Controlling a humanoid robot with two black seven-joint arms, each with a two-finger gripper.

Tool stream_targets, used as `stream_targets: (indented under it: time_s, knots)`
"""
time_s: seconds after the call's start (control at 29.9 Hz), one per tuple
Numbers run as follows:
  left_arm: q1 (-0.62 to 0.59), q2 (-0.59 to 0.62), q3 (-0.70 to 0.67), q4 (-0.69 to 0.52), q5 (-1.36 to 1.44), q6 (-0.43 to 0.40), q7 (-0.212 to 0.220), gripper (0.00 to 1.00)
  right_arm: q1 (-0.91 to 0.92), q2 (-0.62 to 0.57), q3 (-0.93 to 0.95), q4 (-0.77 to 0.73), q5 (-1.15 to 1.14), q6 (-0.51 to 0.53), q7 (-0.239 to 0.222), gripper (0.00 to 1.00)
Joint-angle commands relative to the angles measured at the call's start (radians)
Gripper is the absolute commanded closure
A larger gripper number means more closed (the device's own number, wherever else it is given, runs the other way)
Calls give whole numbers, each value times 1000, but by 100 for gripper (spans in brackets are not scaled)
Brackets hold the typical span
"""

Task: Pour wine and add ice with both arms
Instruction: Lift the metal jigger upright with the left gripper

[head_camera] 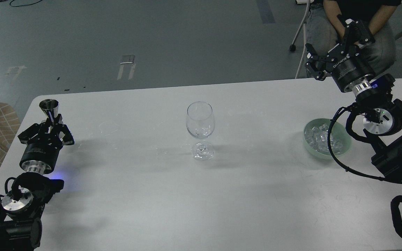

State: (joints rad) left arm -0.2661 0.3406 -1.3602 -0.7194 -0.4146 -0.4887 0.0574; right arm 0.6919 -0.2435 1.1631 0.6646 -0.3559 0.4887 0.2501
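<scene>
Gripping metal cup (49, 106), left gripper (50, 122)

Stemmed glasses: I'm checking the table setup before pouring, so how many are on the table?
1. The wine glass stands upright at the table's middle, between the left gripper holding a metal jigger and the green ice bowl. None seems hidden.
</scene>
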Motion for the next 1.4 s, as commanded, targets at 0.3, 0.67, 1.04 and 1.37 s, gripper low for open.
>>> stream_targets:
  time_s: [0.3, 0.67, 1.04, 1.37]
  knots:
    - [1, 1, 3, 0, 5, 0, -13, 100, 1, 3, 0, 0, 0, 0, 0, 0]
    - [-2, 1, 4, 2, 7, 0, -27, 100, -3, 3, 0, 0, -1, 0, 0, 0]
    - [-5, -11, 12, -2, 7, 0, -22, 100, -5, 3, 0, 1, 0, 0, 0, 0]
    - [-33, -20, 18, -14, 10, 0, 13, 100, -3, 1, 0, 1, 0, 0, -2, 0]
